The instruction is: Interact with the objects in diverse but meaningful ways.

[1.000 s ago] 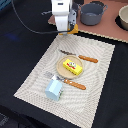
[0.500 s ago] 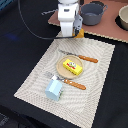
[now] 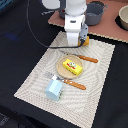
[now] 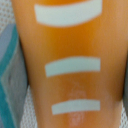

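Note:
The orange-yellow bread loaf point(image 3: 86, 41) is held in my gripper, low over the far edge of the woven placemat point(image 3: 100, 95). In the wrist view the loaf point(image 4: 70, 50), with its white stripes, fills the frame between my fingers point(image 4: 9, 85); the jaws are closed on it. A yellow butter block point(image 3: 72, 65) rests on the round tan plate point(image 3: 60, 71). The pale blue carton point(image 3: 54, 89) stands near the mat's front corner. The grey two-handled pot point(image 3: 95, 12) sits behind the arm.
A wooden-handled knife point(image 3: 84, 58) lies beyond the plate and a wooden-handled fork point(image 3: 70, 82) in front of it. A tan bowl point(image 3: 122, 17) stands at the exterior view's far right on a brown board point(image 3: 107, 30). Black cloth surrounds the mat.
The arm has come down and shifted slightly toward the exterior view's right, carrying the held bread loaf down toward the mat. Nothing else moved.

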